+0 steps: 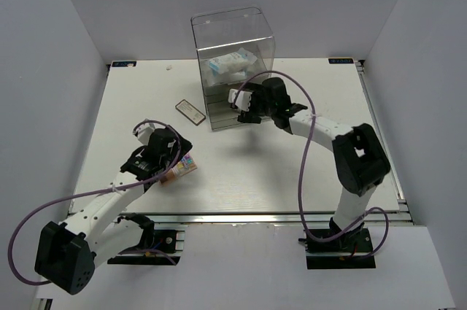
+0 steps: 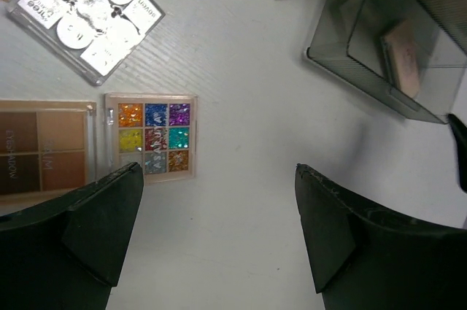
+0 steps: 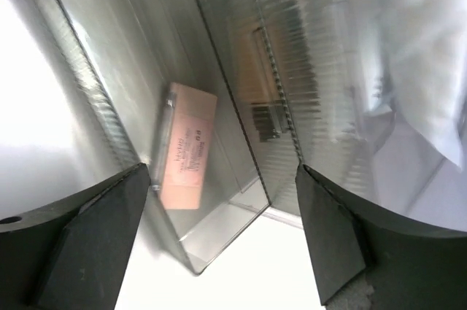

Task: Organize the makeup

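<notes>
From my console, the left gripper point(image 2: 219, 230) hung above the white table point(image 1: 292, 179) with its jaws spread wide and nothing between them. Just ahead of its left finger lay a square multicoloured glitter palette point(image 2: 150, 136). It touched a flat brown-and-peach eyeshadow palette point(image 2: 44, 148) whose sideways lettering included "EYESHADOW". Beyond them sat a clear white-grid palette with round white labels point(image 2: 86, 14); one corner label seemed to begin "tree", the rest blurred. A dark-framed flat case point(image 1: 191, 110) lay near the tall clear acrylic drawer box point(image 1: 233, 36).

The right gripper point(image 3: 222, 237) was at the box's front, jaws wide and holding nothing. Ahead of it, a flat pink palette point(image 3: 186, 151) lay inside a lower compartment, its small printed label unreadable. A white-and-blue plastic packet point(image 1: 232, 62) sat higher up in the box.
</notes>
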Tool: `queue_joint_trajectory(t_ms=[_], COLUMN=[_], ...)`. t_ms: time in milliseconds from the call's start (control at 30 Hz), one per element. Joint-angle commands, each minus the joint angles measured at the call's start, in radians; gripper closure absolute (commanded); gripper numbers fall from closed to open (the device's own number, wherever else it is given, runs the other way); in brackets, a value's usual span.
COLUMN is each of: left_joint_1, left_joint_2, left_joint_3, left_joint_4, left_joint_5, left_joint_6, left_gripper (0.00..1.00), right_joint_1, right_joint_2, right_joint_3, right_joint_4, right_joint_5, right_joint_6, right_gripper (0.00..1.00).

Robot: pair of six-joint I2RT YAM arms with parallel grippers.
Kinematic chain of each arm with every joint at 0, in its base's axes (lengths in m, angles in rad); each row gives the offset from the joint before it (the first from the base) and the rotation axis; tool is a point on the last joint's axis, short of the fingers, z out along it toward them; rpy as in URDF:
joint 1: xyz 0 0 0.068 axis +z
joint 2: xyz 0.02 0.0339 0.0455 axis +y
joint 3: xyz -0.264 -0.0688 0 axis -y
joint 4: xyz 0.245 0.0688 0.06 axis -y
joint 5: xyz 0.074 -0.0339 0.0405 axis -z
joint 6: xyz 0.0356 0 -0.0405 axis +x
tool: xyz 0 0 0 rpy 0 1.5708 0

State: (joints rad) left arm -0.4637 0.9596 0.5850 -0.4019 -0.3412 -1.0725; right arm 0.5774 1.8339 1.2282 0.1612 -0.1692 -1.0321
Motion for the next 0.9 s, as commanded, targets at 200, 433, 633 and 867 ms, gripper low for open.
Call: queue_joint_trajectory(t_ms=[200, 433, 633, 867], left_joint_1=[0.048, 0.066, 0.069, 0.071], left_joint_2=[0.132, 0.241, 0.287, 0.429], left_joint_3=[0.193, 0.217, 0.214, 0.257], left_joint_4=[-0.262, -0.27, -0.183, -0.153], left_joint_5=[-0.007, 0.074, 0.143, 0.18], left_joint_6=[0.129, 0.181, 0.261, 0.301], left_gripper=[0.04, 0.03, 0.02, 0.03], right_joint_1=[-0.033, -0.034, -0.04, -0.048], right_joint_2=[-0.272, -0.369, -0.389, -0.397], right_joint_3=[-0.039, -0.163, -0.199, -0.205], right_joint_4=[-0.316, -0.298, -0.279, -0.265], right_joint_5=[-0.386, -0.398, -0.395, -0.398], right_joint_6=[0.379, 0.454, 0.489, 0.51], right_gripper=[0.11, 0.11, 0.11, 0.11])
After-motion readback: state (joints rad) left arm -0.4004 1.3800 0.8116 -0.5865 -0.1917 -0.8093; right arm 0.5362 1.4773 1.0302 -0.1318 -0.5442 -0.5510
